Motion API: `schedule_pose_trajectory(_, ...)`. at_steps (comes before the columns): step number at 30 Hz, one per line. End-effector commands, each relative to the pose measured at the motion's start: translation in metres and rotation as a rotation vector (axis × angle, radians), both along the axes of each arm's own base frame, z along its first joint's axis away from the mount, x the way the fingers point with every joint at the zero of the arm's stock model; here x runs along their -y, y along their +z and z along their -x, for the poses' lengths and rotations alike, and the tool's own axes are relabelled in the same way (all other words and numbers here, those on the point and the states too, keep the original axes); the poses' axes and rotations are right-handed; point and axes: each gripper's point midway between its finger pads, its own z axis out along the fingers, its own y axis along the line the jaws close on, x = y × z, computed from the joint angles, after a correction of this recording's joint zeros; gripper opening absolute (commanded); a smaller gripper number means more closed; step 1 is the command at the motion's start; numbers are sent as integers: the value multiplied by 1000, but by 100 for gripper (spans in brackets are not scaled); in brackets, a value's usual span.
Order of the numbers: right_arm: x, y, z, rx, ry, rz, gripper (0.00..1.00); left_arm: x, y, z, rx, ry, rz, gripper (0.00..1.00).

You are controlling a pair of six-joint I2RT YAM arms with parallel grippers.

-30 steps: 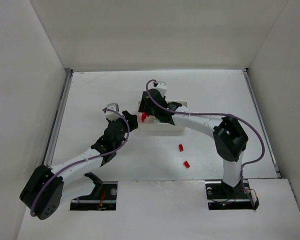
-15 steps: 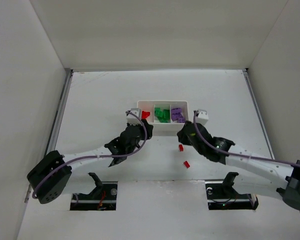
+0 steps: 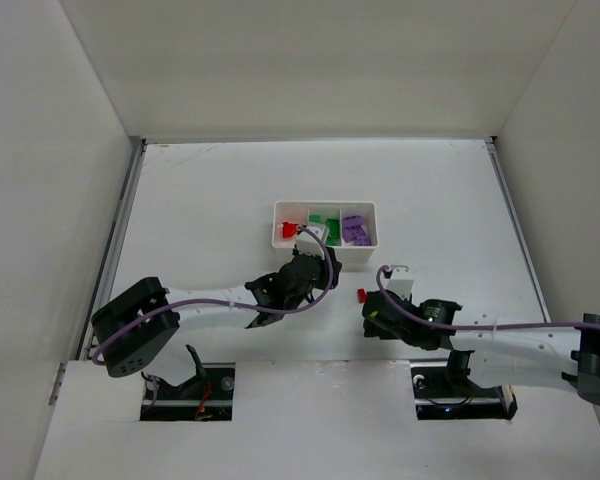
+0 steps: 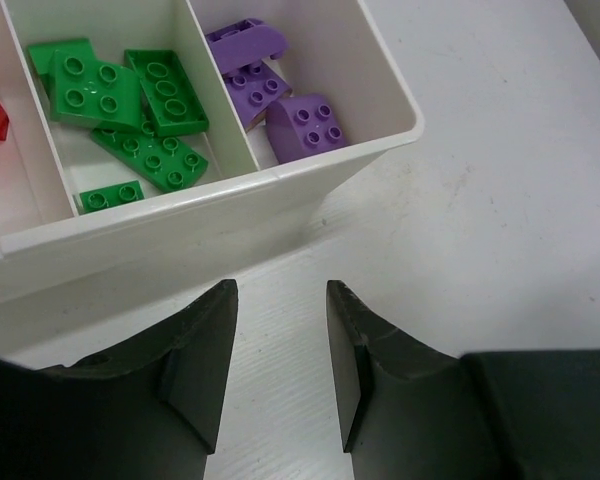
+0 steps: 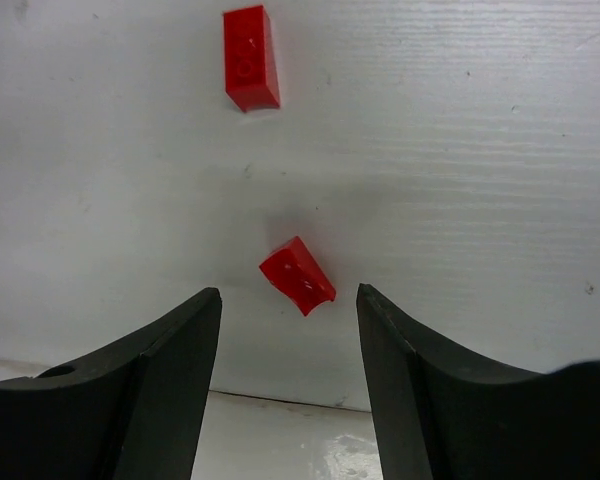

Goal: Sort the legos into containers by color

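Note:
The white three-compartment tray [image 3: 325,212] holds a red brick on the left, green bricks [image 4: 130,105] in the middle and purple bricks [image 4: 280,95] on the right. My left gripper [image 3: 310,265] is open and empty on the near side of the tray's front wall [image 4: 210,215]; in the left wrist view the gripper [image 4: 280,300] has only bare table between its fingers. My right gripper [image 3: 373,318] is open low over the table. In the right wrist view a small red brick [image 5: 298,275] lies just ahead of the right gripper [image 5: 288,292], untouched. A second red brick [image 5: 251,58] lies beyond; it also shows in the top view [image 3: 361,294].
The workspace is a white table enclosed by white walls at the back and sides. A metal rail [image 3: 115,240] runs along the left edge. The table's near edge [image 5: 280,400] lies just under the right gripper's fingers.
The right arm swung away from over the tray and came down near the front, its open fingers now by the nearer red brick. The left gripper moved right along the tray's front.

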Motion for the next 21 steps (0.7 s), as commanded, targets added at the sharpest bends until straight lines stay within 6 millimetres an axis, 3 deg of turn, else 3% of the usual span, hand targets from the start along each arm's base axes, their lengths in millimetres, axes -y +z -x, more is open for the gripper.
schedule_pose_trajectory(1, -10, 0, -1, -19, 15, 25, 62, 2, 22, -11, 36, 37, 55, 38)
schedule_pose_trajectory(6, -19, -3, -11, -8, 3, 66, 53, 0, 19, -11, 33, 36, 55, 39)
schedule_pose_trajectory(9, -21, -11, -11, -27, 19, 96, 40, -2, 17, -11, 28, 37, 50, 40)
schedule_pose_trajectory(12, -20, -17, -8, -49, 24, 115, 35, -2, 16, -11, 24, 35, 44, 41)
schedule_pose_trajectory(15, -20, -18, -8, -51, 19, 111, 34, -1, 17, -11, 24, 35, 44, 42)
schedule_pose_trajectory(21, -21, -13, -11, -24, -16, 71, 20, 1, 16, -11, 20, 31, 38, 45)
